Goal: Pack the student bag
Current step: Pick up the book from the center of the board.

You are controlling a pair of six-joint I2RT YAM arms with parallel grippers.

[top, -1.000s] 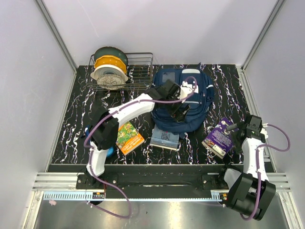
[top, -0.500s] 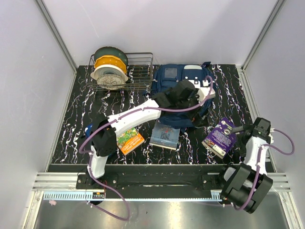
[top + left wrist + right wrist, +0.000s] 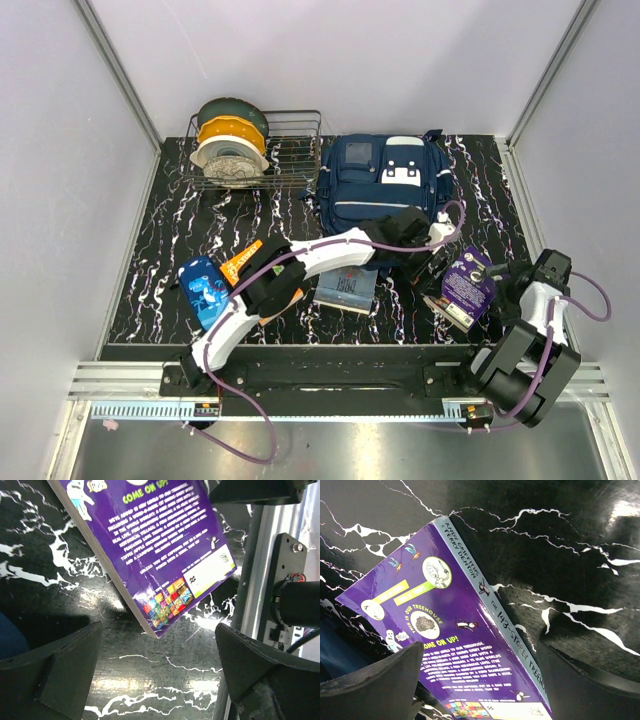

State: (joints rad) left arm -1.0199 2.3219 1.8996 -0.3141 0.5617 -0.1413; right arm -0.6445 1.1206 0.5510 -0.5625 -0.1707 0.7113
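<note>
The bag [image 3: 385, 185] lies flat at the back of the bench [image 3: 160, 250], patches up. It is just behind the left fingers [image 3: 432, 258], which are released and empty over a corner of the purple book [image 3: 465, 285]. The right fingers [image 3: 510, 275], also released, hover beside the book. A second ago the left fingers were on the bulging bag.

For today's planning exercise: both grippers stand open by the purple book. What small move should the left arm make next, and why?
Probably ease the left gripper forward so its open jaws straddle the purple book at its corner, then close. That corner lies just ahead between them, and the book is outside the student bag.
</note>
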